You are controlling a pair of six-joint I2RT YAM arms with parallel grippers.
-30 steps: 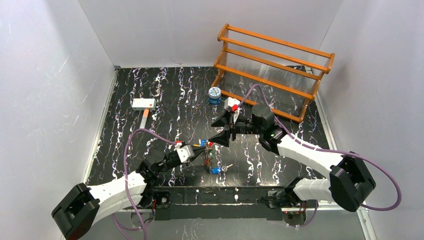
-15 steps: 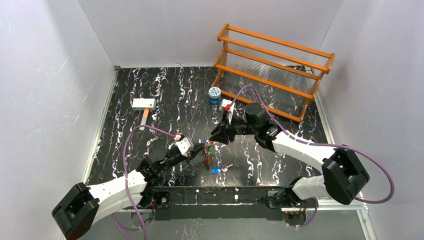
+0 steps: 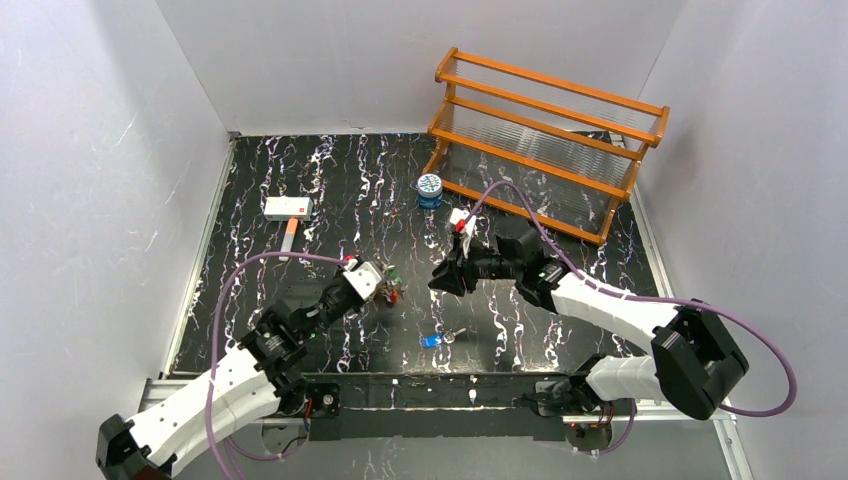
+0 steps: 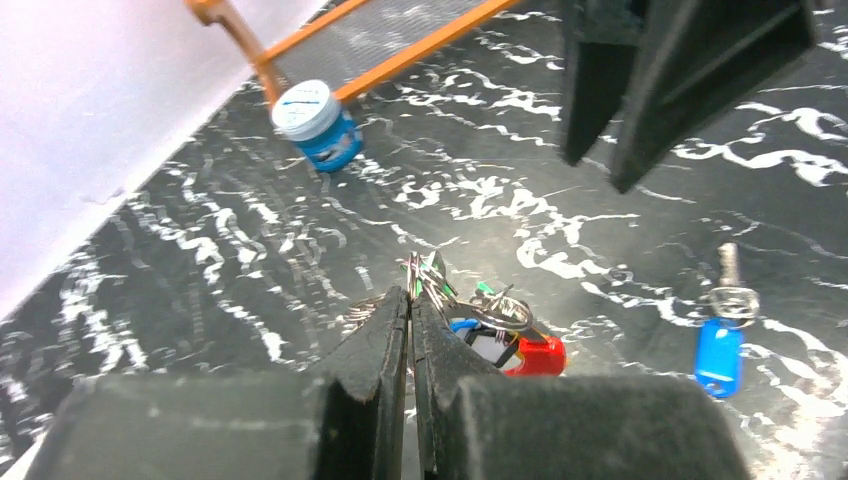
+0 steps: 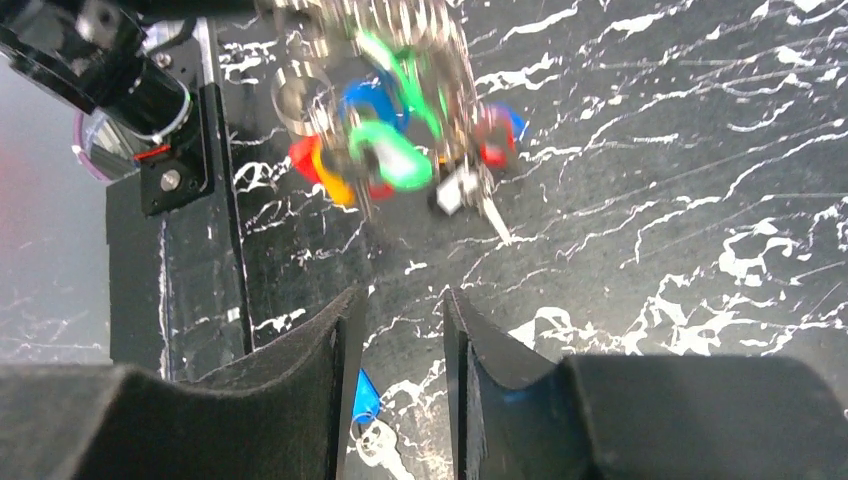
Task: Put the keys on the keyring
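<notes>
My left gripper [image 3: 384, 284] is shut on the thin silvery keyring [image 4: 424, 274] and holds it above the table. A bunch of keys [image 4: 503, 338] with red, blue, green and yellow heads hangs from it, also blurred in the right wrist view [image 5: 385, 130]. One silver key with a blue tag [image 3: 435, 340] lies loose on the table near the front edge, also in the left wrist view [image 4: 720, 345] and below my right fingers [image 5: 366, 400]. My right gripper [image 3: 444, 279] is open and empty, a short way right of the bunch.
A small blue-and-white tin [image 3: 429, 190] stands in front of an orange wooden rack [image 3: 545, 140] at the back right. A white-headed hammer with an orange handle [image 3: 288, 212] lies at the back left. The black marbled table [image 3: 330, 190] has walls on three sides.
My left gripper has drawn back to the left and up with the keyring and bunch, away from the right gripper. The right gripper has moved down. The blue-tagged key has not moved.
</notes>
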